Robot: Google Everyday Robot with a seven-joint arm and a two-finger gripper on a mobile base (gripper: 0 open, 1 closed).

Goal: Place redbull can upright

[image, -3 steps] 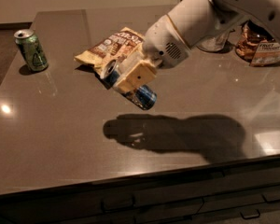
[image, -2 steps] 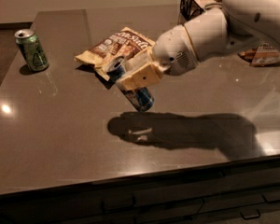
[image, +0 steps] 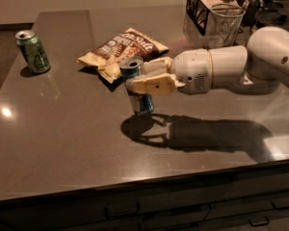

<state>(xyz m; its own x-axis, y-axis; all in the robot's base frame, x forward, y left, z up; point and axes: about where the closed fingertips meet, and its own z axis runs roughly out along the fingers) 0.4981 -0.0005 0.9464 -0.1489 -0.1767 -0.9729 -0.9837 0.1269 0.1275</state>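
The jaws are clenched around the Red Bull can, one cream-coloured finger across its near side and the other behind it, both gripping the upper half just under the rim. The gripper sits over the middle of the counter, reaching in from the right. The can leans slightly to the left in that grip, its open silver top facing up and its blue lower half hanging free beneath the fingers. Its base is right down at the counter, though I cannot tell whether it actually touches. A dark shadow spreads on the surface just near and right of the can. The thick white arm runs off level to the right. Just beyond the can, a little farther back, lies a crumpled snack bag, flat on the counter. Well apart at the far left stands a green can, upright. At the far right, behind the arm, are a clear glass jug and a black wire basket beside it.
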